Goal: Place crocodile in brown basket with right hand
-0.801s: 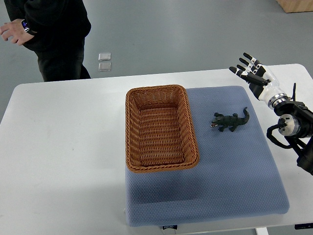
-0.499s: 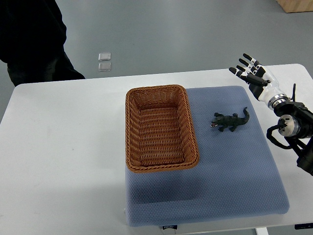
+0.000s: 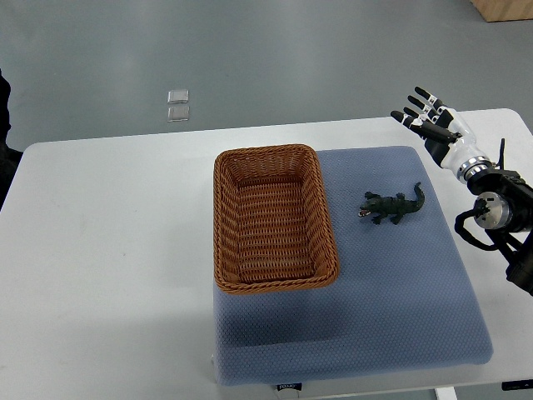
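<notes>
Having all but left the picture since the earlier frames, showing now only as a dark sliver of a person's clothing (image 3: 3, 117) at the far left edge. Holding still, at the other side: the right hand (image 3: 431, 123).

Starting from the left, stretching across the view as a white table (image 3: 108, 250). Lying on the grey floor beyond its far edge, two small clear squares (image 3: 177, 106), one above the other. Resting on the left part of a blue mat (image 3: 391, 292), the brown basket (image 3: 223, 225), its long side running away from the robot. Lying on the mat just right of the basket and apart from its rim, the crocodile (image 3: 393, 206), belly down, snout pointing toward the basket, tail angling up to the right, not yet inside.

Hovering well up and right of the crocodile, over the table's far right corner, with fingers fanned apart and pointing up-left, grasping nothing, touching nothing.
</notes>
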